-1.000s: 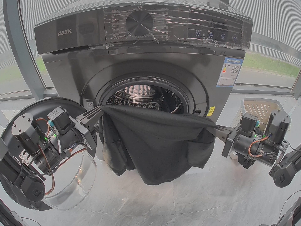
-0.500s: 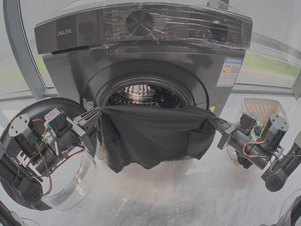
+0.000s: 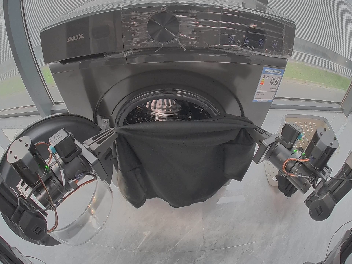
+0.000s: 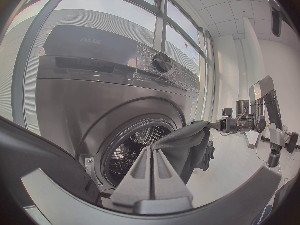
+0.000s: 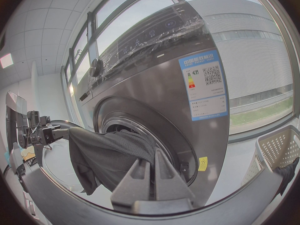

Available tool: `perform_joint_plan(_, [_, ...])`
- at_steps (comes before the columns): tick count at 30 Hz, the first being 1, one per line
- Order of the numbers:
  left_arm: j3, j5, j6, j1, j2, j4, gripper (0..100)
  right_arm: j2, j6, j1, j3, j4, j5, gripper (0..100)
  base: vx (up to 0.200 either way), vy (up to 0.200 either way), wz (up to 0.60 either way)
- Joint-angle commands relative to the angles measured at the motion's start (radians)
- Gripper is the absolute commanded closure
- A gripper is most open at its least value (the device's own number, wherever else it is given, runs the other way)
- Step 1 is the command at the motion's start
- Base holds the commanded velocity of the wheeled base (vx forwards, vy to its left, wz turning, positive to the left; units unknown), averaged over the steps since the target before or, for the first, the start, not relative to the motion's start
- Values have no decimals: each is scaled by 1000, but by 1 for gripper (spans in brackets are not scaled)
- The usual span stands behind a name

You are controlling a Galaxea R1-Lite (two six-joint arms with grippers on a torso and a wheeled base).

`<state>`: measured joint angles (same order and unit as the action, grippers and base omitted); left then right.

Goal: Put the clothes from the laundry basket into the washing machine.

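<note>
Left pincer and right pincer hold garment before washing machine.

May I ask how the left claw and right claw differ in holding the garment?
The left claw is by the open door, the right claw by the laundry basket. Cloth narrows to a point at the left claw, bunches at the right claw. Both grip the black garment.

washing machine at 12 o'clock | its door hangs open at 9 o'clock | garment strung across the front of the drum mouth, 9 o'clock end pinched in left gripper, 3 o'clock end in right gripper | laundry basket on the floor at 3 o'clock, beside the machine, behind the right gripper
</note>
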<state>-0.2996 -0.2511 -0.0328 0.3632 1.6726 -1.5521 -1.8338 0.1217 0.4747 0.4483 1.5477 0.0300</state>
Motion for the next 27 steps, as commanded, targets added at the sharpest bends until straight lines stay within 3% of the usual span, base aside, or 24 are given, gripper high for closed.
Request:
perform_joint_plan(1, [4,1,-1,-3,-2,0,100,21,1,1,10,0,1,100,0,0,0])
perform_joint_plan(27, [-30,3,-1,-9,-14,0,100,51,-7,22,23,0,7,100,0,0,0])
